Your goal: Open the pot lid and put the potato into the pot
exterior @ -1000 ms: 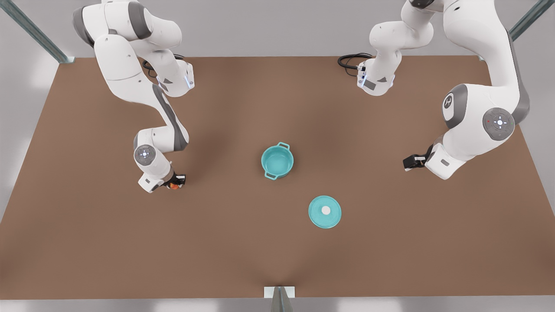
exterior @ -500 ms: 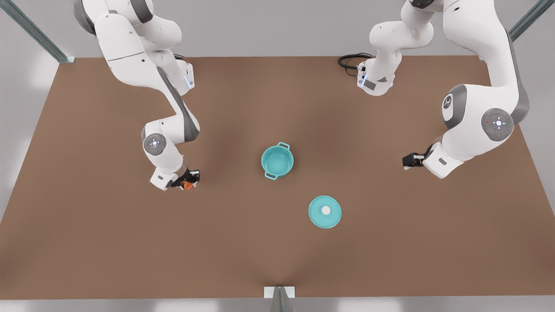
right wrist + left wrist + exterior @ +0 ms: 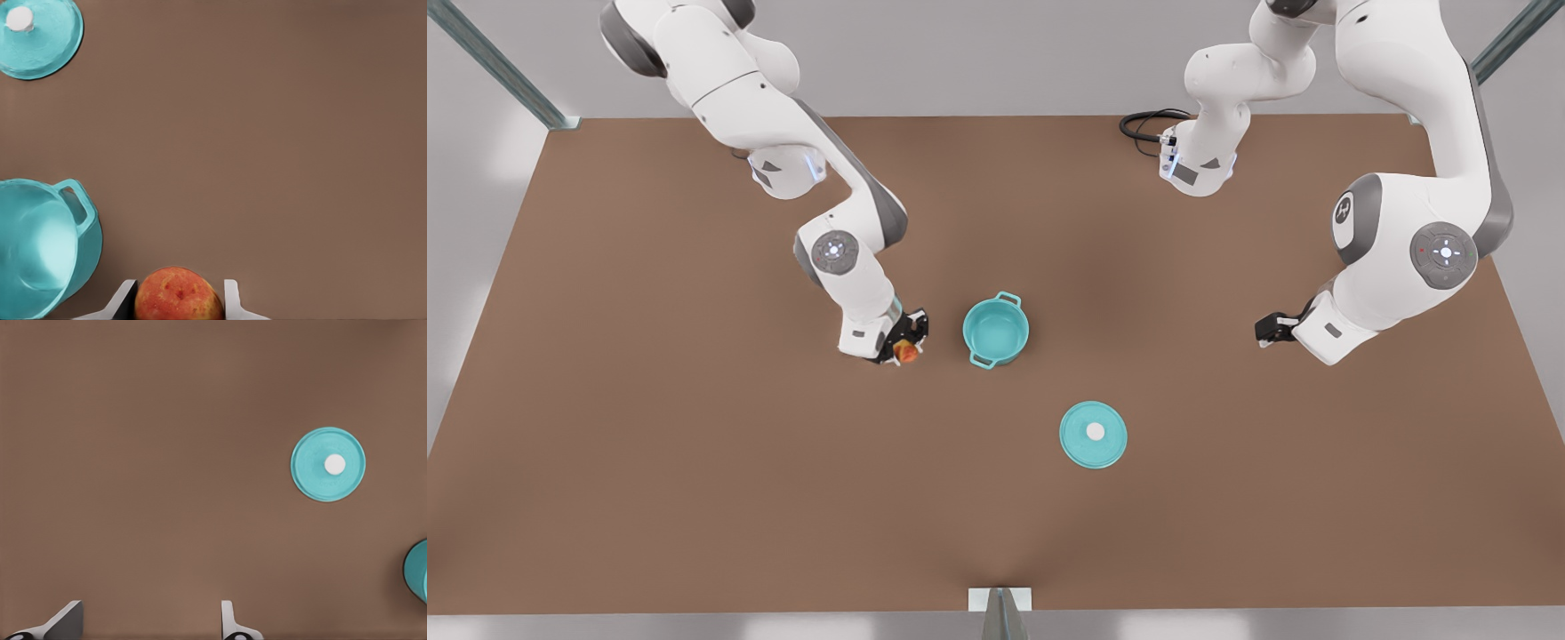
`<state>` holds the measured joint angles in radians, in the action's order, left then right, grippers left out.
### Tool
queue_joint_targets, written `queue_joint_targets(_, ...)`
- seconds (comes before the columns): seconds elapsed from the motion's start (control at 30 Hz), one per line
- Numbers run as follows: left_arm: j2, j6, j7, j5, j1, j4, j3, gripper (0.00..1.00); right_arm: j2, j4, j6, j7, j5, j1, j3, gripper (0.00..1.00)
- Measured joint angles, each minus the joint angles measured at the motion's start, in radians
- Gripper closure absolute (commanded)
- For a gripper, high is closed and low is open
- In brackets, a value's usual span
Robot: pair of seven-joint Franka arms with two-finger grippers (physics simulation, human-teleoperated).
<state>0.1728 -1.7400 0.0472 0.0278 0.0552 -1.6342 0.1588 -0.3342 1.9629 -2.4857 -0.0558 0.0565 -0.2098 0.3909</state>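
1. Carrying the potato (image 3: 907, 352), a small roundish lump, yellow with orange-red patches, the right gripper (image 3: 907, 342) hangs at the front view's left of centre, just beside the pot and clear of its rim. In the right wrist view its two grey fingers (image 3: 235, 301) pinch the potato (image 3: 179, 294) from both sides.
2. Pot (image 3: 996, 332): small round teal vessel with two loop handles, sitting upright mid-table and uncovered. Teal inside is visible and looks empty. The right wrist view puts the pot (image 3: 41, 247) near the held potato, one handle turned toward it.
3. Pot lid (image 3: 1093, 435): flat teal disc with a white knob at centre, lying flat on the brown table (image 3: 649, 480), apart from the pot and nearer the camera in the front view. It also appears in the left wrist view (image 3: 328, 464).
4. Left gripper (image 3: 1267, 331): far over at the front view's right, well apart from pot and lid, holding nothing; this arm waits. Its fingers (image 3: 230, 623) stand spread in the left wrist view.
5. Progress, by my reading: lid removal is done and the potato is grasped and raised. Left to do: bring it over the pot's mouth and release it inside.
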Motion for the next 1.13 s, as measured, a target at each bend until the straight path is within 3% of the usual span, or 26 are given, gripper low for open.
queue_joint_targets(0.17,0.000,0.000,-0.006,0.000,0.000,0.000,0.000,0.00,-0.055,-0.090,0.003,0.003,0.000,-0.046,0.051,0.59)
queue_joint_targets(0.57,0.000,0.000,-0.015,0.001,0.000,0.000,0.000,0.00,-0.304,-0.208,-0.018,-0.008,-0.060,-0.182,0.051,0.59)
queue_joint_targets(0.6,0.000,0.000,-0.016,0.001,0.000,0.000,0.000,0.00,-0.307,-0.213,-0.020,-0.011,-0.058,-0.183,0.051,0.22)
queue_joint_targets(0.63,0.000,0.000,-0.016,0.001,0.000,0.000,0.000,0.00,-0.309,-0.216,-0.021,-0.017,-0.054,-0.184,0.051,0.00)
queue_joint_targets(0.8,0.000,0.000,-0.018,0.001,0.000,0.000,0.000,0.00,-0.295,-0.230,-0.022,-0.044,-0.041,-0.178,0.045,0.00)
queue_joint_targets(0.87,0.001,0.000,-0.018,-0.002,0.000,0.006,0.001,0.00,-0.191,-0.267,0.017,-0.054,-0.039,-0.172,-0.079,0.00)
queue_joint_targets(0.9,0.002,-0.001,-0.016,-0.004,-0.002,0.009,0.002,0.00,-0.149,-0.331,0.073,-0.049,-0.038,-0.145,-0.167,0.00)
queue_joint_targets(0.97,0.010,-0.003,-0.010,-0.006,-0.010,0.025,0.002,0.00,-0.081,-0.465,0.226,-0.029,-0.036,-0.001,-0.244,0.00)
queue_joint_targets(1.13,0.016,-0.007,0.002,-0.012,-0.011,0.032,0.002,0.00,0.043,-0.509,0.538,0.020,-0.030,0.172,-0.264,0.00)
